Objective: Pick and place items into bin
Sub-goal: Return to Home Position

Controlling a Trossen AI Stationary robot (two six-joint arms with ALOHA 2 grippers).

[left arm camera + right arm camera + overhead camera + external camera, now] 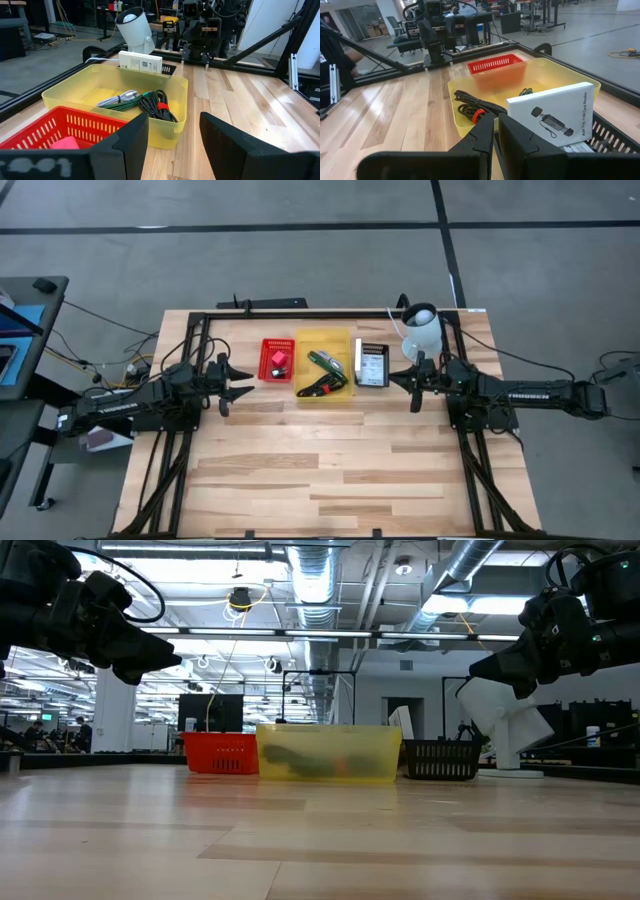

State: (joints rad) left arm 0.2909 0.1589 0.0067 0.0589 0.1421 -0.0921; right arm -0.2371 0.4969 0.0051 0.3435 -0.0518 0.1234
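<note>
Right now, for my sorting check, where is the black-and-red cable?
In the high view, the black-and-red cable lies inside the yellow bin, the middle container, between the red bin and the black basket.

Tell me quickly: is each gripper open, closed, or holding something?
Left gripper: open, empty.
Right gripper: closed, holding nothing.

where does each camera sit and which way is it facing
high: above the table, looking straight down; left gripper and right gripper flank the red bin and yellow bin
low: at table-top height, looking level at those bins and the room; both arms enter from above
left wrist: on the left arm, facing the yellow bin past its open fingers
right wrist: on the right arm, facing the same bin past its shut fingers
shared: both wrist views show the cable in the yellow bin
</note>
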